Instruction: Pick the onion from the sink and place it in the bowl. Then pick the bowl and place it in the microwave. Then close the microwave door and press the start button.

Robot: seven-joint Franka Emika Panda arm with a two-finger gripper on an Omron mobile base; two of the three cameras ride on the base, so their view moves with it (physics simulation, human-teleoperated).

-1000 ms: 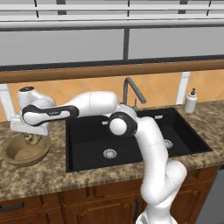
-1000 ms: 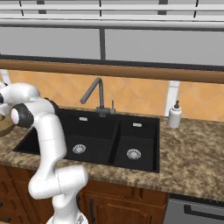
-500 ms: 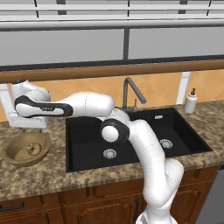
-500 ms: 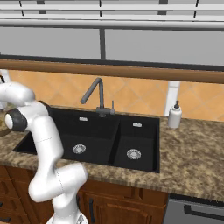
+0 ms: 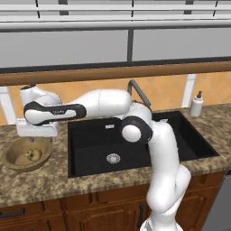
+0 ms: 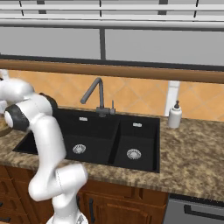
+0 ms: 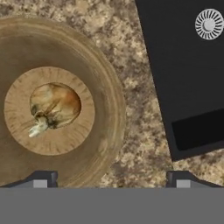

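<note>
1. Tan wood is lying under my gripper (image 7: 112, 177): the bowl (image 7: 103, 87) is sitting on the granite counter (image 7: 140, 144) just left of the sink (image 5: 135, 149), and the onion (image 7: 54, 106) is resting in the middle of its floor, already out of the basin.
2. My jaws are standing wide apart and holding nothing; in the hand view one fingertip is showing over the bowl's near wall and the other over bare counter.
3. I am judging the first step done, so the next grasp belongs on the bowl's thick rim, not on the onion.
4. The relation that matters: the bowl's centre is lying off to one side of my claw's midline, while the rim arc nearest the sink is running between my fingers, close to where I would want it.
5. The bowl is round, so no long axis is dictating my wrist angle.
6. Room for moving: the sink's edge is near the bowl with a strip of granite between them, which looks enough for an outer finger.
7. The risk, as I see it, is tipping the bowl and rolling the onion out.
</note>
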